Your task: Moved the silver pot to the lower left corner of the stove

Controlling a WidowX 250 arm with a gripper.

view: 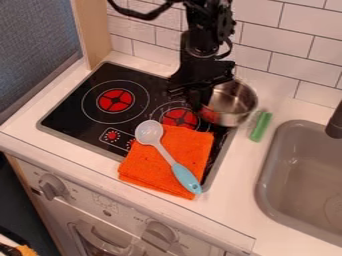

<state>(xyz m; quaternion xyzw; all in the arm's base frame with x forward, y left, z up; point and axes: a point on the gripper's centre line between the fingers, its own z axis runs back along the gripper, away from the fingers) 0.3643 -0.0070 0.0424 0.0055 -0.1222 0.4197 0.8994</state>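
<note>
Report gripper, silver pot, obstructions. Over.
Black two-finger gripper at left rim of silver metal pot. Pot at right edge of black stove. Folded orange cloth, blue-handled white spoon on top, possible snag.

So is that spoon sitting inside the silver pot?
No, the spoon lies across the orange cloth, apart from the silver pot.

Shiny metal is seen on the pot [232, 116], rough matt cloth on the towel [190, 154], smooth plastic on the spoon [167, 155].
</note>
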